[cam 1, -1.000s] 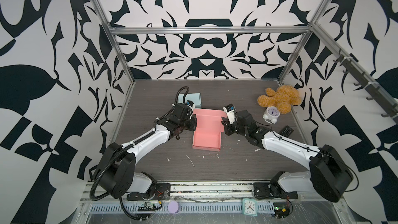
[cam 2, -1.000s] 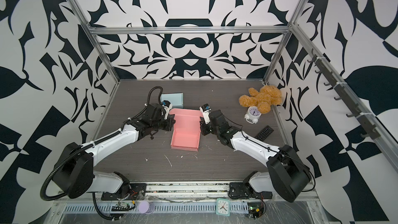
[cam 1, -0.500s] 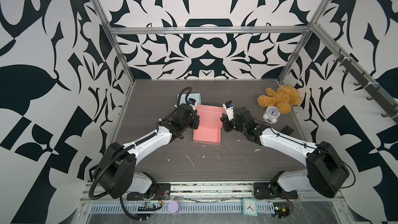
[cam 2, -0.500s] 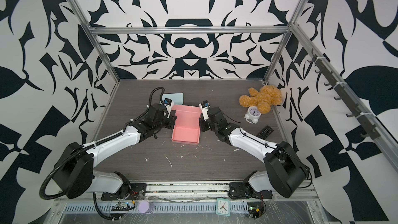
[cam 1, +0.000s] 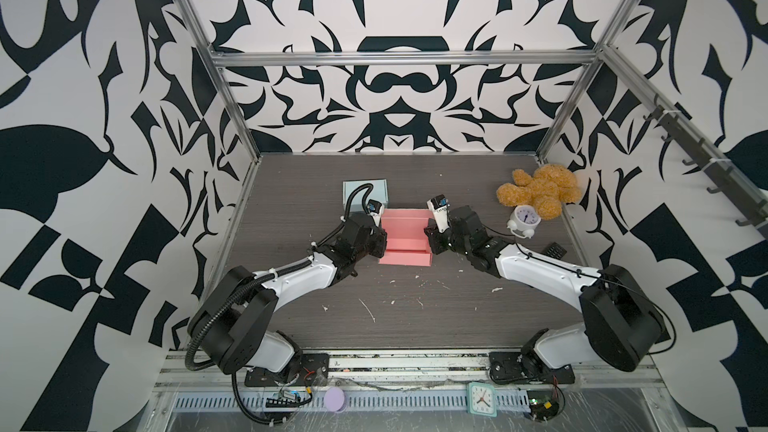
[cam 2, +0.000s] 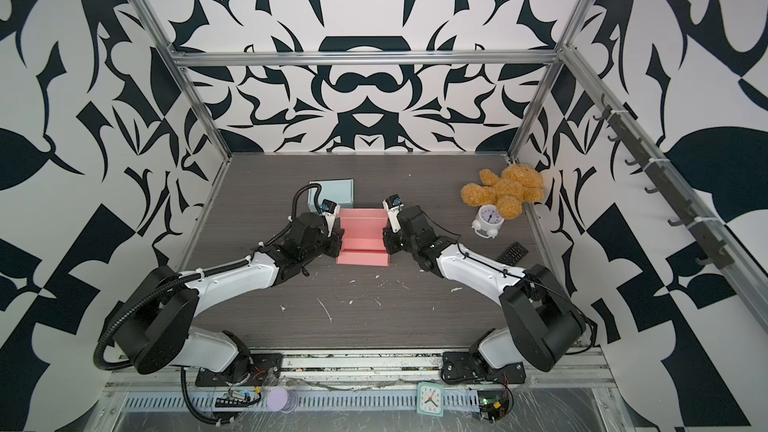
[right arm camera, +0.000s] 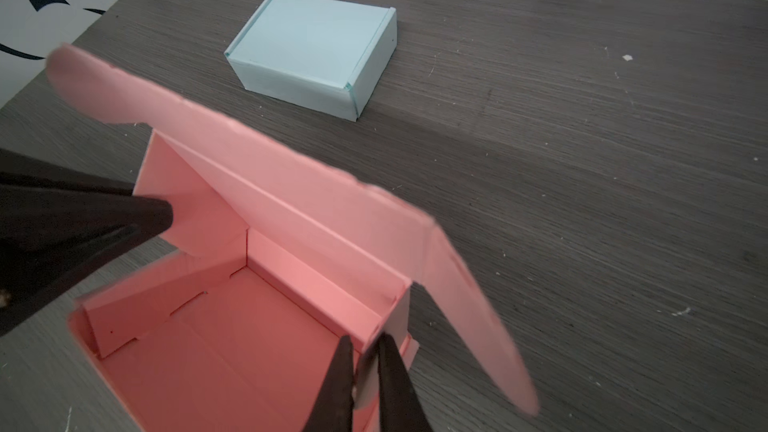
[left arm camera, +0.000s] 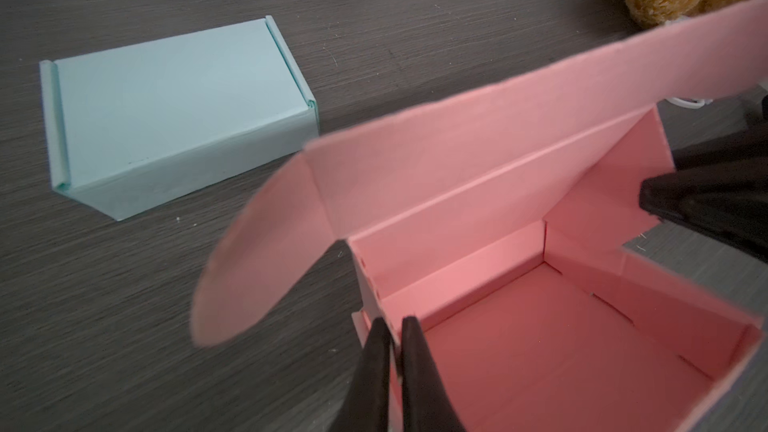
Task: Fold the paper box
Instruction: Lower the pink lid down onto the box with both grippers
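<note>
On the dark desk (cam 1: 415,326), mid-surface, the pink paper box (cam 1: 405,243) is clamped at opposite side walls by left hand (left arm camera: 392,328) and right hand (right arm camera: 365,347); card probably light, thin, crease-prone, best gripped near folds.

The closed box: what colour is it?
The closed box is pale blue, clearest in the right wrist view.

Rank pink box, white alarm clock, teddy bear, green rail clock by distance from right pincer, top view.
1. pink box: pinched by the right pincer, centre.
2. white alarm clock: to its right.
3. teddy bear: behind that clock, back right corner.
4. green rail clock: front rail.
</note>
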You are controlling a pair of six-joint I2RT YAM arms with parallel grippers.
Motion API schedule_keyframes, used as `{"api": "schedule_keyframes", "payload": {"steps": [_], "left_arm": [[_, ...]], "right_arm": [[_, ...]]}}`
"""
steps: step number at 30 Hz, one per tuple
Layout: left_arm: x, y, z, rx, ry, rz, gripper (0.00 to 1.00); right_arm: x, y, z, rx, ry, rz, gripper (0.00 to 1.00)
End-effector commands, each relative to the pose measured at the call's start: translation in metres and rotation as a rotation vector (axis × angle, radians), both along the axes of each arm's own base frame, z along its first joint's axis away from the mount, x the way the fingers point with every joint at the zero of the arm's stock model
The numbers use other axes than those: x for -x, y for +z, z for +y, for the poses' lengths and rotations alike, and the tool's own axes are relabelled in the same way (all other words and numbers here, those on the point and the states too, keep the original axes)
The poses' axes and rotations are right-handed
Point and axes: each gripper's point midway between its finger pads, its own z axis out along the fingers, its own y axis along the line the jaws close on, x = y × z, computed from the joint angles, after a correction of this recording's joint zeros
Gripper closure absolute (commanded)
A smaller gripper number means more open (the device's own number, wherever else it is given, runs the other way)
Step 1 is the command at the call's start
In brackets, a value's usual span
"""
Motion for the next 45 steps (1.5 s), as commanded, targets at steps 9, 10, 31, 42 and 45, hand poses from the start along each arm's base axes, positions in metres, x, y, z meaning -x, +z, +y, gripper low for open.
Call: {"api": "schedule_keyframes", "payload": {"steps": [9,10,31,42,45], "left_arm": [[0.023,0.004,-0.035,-0.014,-0.089,-0.137,0.88],[0.025,0.001,-0.036,-0.020,-0.092,-0.136,0.88],[0.054,-0.017,-0.042,-0.089,-0.101,-0.171,0.81],[0.061,-0.025,-0.046,-0.088,-0.111,-0.167,0.75],[0.061,-0.026,-0.045,-0.080,-0.106,-0.167,0.74]], "right_arm": [[0.014,0.023,0.008,-0.057,0.060,-0.045,0.86],[0.016,0.022,0.006,-0.052,0.059,-0.041,0.86],[0.052,-0.006,-0.032,-0.036,-0.021,0.010,0.73],[0.068,-0.020,-0.046,-0.049,-0.054,0.042,0.64],[0.069,-0.022,-0.045,-0.052,-0.051,0.049,0.64]]}}
